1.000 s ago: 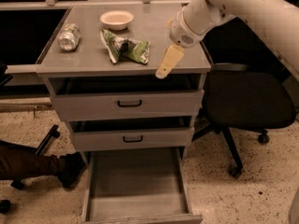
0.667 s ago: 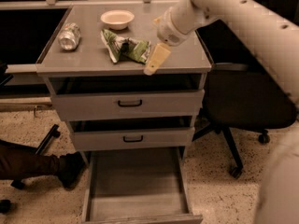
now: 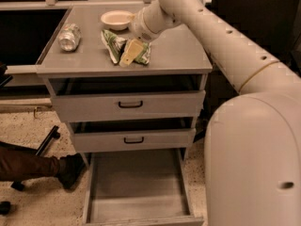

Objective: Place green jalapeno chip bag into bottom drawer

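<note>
The green jalapeno chip bag (image 3: 114, 44) lies crumpled on the grey cabinet top (image 3: 178, 55), in front of the cream bowl. My gripper (image 3: 130, 53) hangs from the white arm that reaches in from the right. Its cream fingers sit directly over the right part of the bag, at or just above it. The bottom drawer (image 3: 136, 185) is pulled out below, with a plain grey interior and nothing in it.
A cream bowl (image 3: 117, 19) stands at the back of the top. A crushed silver can (image 3: 69, 36) lies at the left. Two shallower drawers with black handles (image 3: 130, 104) sit above the bottom drawer. A person's leg and shoe (image 3: 70, 169) are on the floor at left.
My arm has swung left across the cabinet top, and the gripper has moved from beyond the bag's right side to directly over the bag.
</note>
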{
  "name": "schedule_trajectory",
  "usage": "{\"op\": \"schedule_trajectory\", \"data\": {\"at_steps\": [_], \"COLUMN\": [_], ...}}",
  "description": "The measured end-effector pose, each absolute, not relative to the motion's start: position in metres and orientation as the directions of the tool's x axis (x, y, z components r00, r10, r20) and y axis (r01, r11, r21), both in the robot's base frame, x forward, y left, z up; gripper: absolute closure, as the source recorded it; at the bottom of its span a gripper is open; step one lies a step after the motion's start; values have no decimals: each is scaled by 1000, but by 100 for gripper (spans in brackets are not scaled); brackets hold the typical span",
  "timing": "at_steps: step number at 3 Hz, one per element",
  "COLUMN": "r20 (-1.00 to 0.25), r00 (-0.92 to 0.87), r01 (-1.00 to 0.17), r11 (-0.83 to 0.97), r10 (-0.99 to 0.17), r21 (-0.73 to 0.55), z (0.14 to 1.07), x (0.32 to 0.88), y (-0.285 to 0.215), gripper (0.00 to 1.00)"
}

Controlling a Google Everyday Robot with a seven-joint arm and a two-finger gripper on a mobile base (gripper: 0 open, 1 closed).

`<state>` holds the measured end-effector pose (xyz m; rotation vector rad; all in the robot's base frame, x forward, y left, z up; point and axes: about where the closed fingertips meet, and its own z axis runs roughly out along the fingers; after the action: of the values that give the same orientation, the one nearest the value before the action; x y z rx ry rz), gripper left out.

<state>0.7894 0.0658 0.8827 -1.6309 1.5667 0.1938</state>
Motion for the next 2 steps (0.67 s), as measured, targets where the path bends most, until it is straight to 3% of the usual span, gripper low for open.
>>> {"op": "schedule_trajectory", "data": {"at_steps": [1, 2], "r20": [-622, -625], "r00": [220, 222], "r01": [-881, -878], "r11": [121, 125], "r10": [-752, -748], "r21": [-458, -463], "z": [869, 872], "x": [814, 818], "y": [86, 87], "gripper": [5, 24]}}
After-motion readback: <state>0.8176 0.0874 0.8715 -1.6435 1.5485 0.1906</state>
